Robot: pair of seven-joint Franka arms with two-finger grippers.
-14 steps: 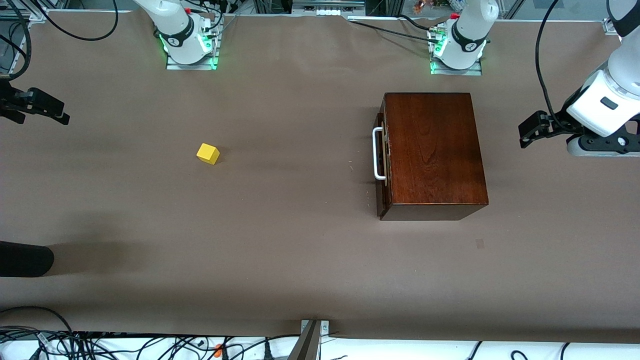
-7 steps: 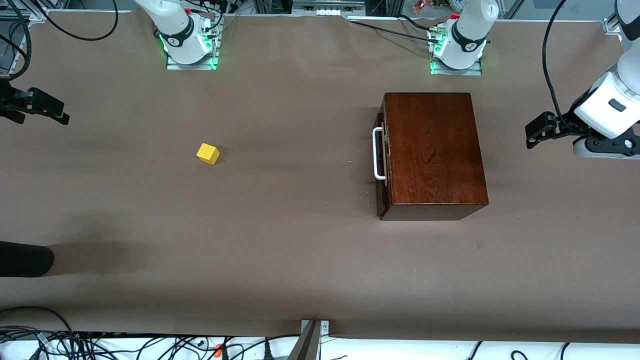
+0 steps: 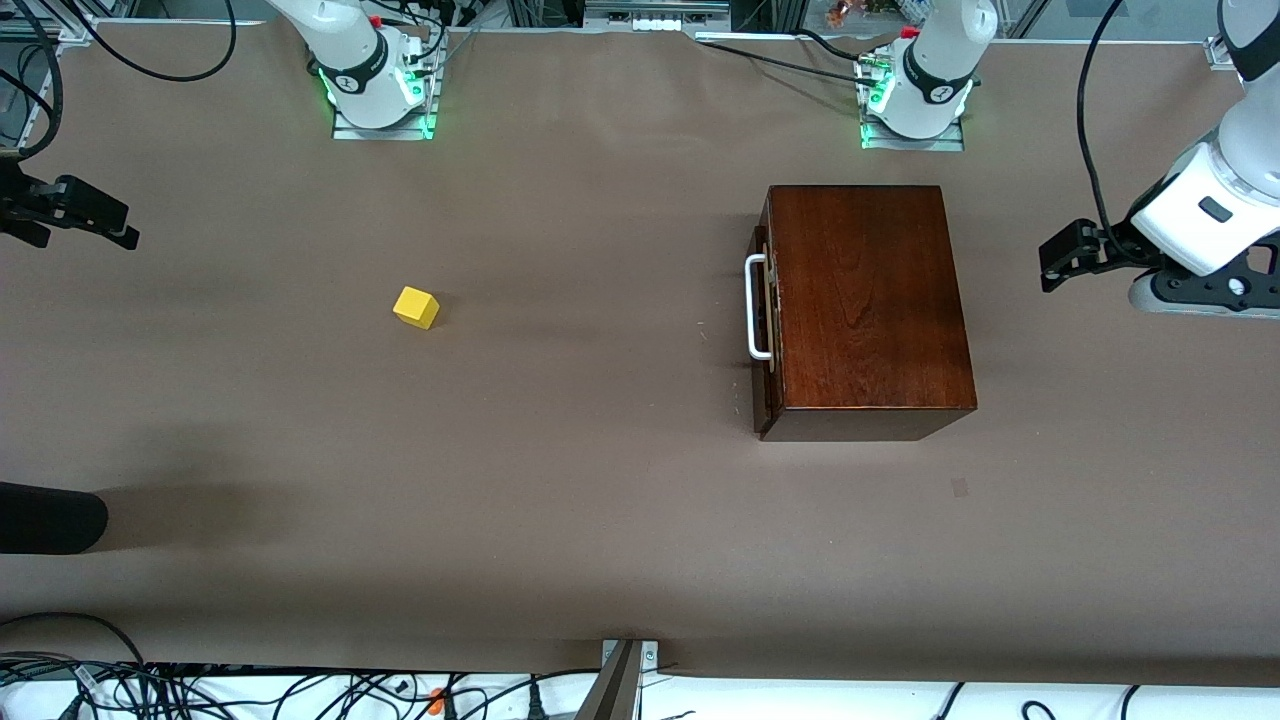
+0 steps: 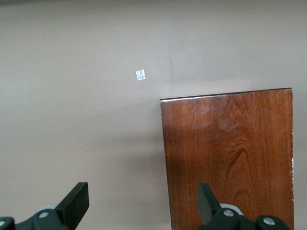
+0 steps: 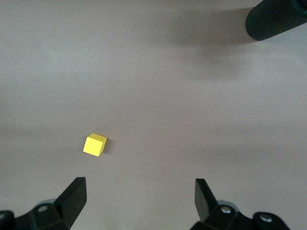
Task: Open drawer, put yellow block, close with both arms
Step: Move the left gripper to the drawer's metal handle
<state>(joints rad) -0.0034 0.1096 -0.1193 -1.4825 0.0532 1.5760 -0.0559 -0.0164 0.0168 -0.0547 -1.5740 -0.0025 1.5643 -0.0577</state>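
The dark mahogany box [image 3: 870,300] stands near the left arm's base. Its drawer [image 3: 765,330] is pushed in, and the white handle [image 3: 757,305] faces the right arm's end of the table. The yellow block [image 3: 416,307] lies on the bare table in front of the drawer, well away from it. My left gripper [image 3: 1060,260] is open and empty, over the table by the box's back edge. The left wrist view [image 4: 141,203] shows the box top [image 4: 230,158]. My right gripper [image 3: 90,215] is open and empty, over the right arm's end of the table. The right wrist view [image 5: 139,196] shows the block [image 5: 94,144].
A black cylinder [image 3: 50,518] pokes in over the table edge at the right arm's end, nearer to the front camera than the block. It also shows in the right wrist view [image 5: 276,19]. A small pale scrap [image 4: 140,75] lies on the table near the box.
My left gripper drew a little away from the box, then came back to about where it was. The right arm, block and box have not moved.
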